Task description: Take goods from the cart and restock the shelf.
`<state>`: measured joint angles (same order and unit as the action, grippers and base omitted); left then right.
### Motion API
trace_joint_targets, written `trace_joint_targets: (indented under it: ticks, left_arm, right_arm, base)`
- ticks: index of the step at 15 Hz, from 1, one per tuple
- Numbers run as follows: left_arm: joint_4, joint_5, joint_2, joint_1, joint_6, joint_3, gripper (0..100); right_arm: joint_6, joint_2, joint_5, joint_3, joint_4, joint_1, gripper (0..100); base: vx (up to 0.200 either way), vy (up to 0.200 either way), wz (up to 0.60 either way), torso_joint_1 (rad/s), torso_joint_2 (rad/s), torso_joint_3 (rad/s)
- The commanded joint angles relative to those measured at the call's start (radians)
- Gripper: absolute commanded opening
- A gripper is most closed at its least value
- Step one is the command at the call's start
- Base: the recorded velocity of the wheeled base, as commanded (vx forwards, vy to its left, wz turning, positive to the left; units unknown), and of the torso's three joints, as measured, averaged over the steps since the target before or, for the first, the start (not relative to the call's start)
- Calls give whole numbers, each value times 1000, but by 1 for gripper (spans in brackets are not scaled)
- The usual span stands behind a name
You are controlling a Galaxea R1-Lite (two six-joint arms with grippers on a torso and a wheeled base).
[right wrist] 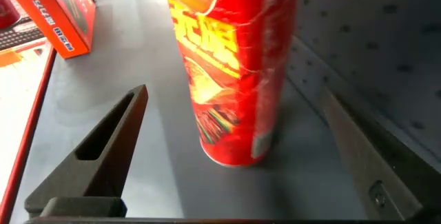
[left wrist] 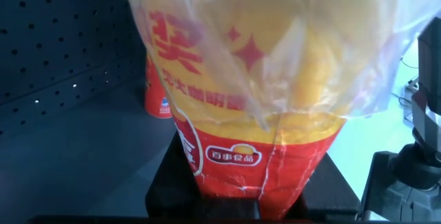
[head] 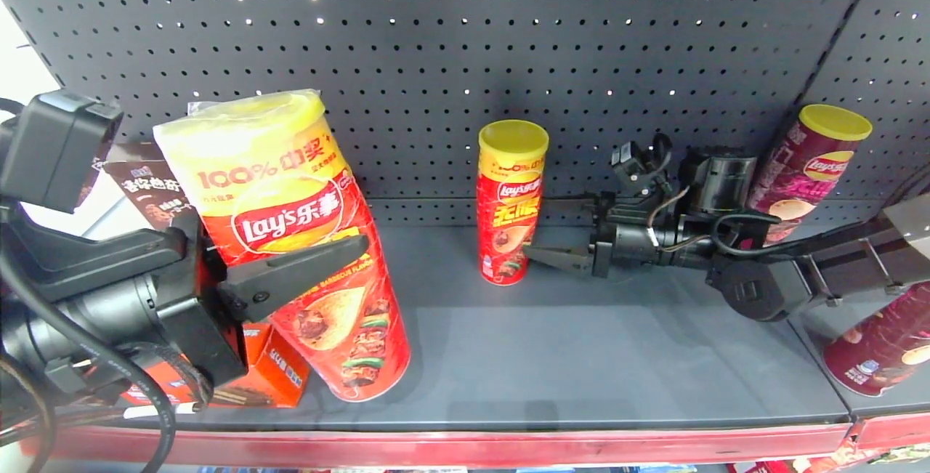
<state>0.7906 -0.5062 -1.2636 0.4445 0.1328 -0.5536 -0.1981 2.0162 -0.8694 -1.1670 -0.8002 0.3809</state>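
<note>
A large red chip can point(head: 290, 240) with a yellow lid, wrapped in clear plastic, tilts over the left part of the grey shelf point(head: 581, 342). My left gripper point(head: 240, 291) is shut on its middle, and the can point(left wrist: 262, 114) sits between the dark fingers point(left wrist: 172, 182). Whether its base touches the shelf I cannot tell. A small red can point(head: 511, 200) stands upright at the shelf's back centre. My right gripper point(head: 552, 229) is open around this can's lower half from the right. In the right wrist view the small can point(right wrist: 234, 79) stands between the spread fingers point(right wrist: 103, 155), untouched.
An orange box point(head: 269, 378) lies at the front left beside the big can, with a brown packet point(head: 149, 189) behind it. A purple can point(head: 810, 168) stands near the pegboard at the right and another point(head: 886, 346) stands on the neighbouring shelf. Open shelf lies front centre.
</note>
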Motion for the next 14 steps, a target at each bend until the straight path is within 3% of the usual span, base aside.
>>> trace_joint_targets:
  ticks: [1, 8, 14]
  left_arm:
    - [-1, 0, -13, 0, 1, 0, 0]
    - [1, 1, -11, -3, -1, 8, 0]
    - [1, 1, -3, -4, -1, 17, 0]
  right_arm:
    - [0, 33, 0, -23, -1, 15, 100]
    - [-6, 15, 3, 13, -4, 38, 100]
    - [-6, -66, 1, 155, -54, 61, 100]
  base:
    - [0, 0, 0, 0, 0, 0]
    - [0, 0, 0, 0, 0, 0]
    - [0, 0, 0, 0, 0, 0]
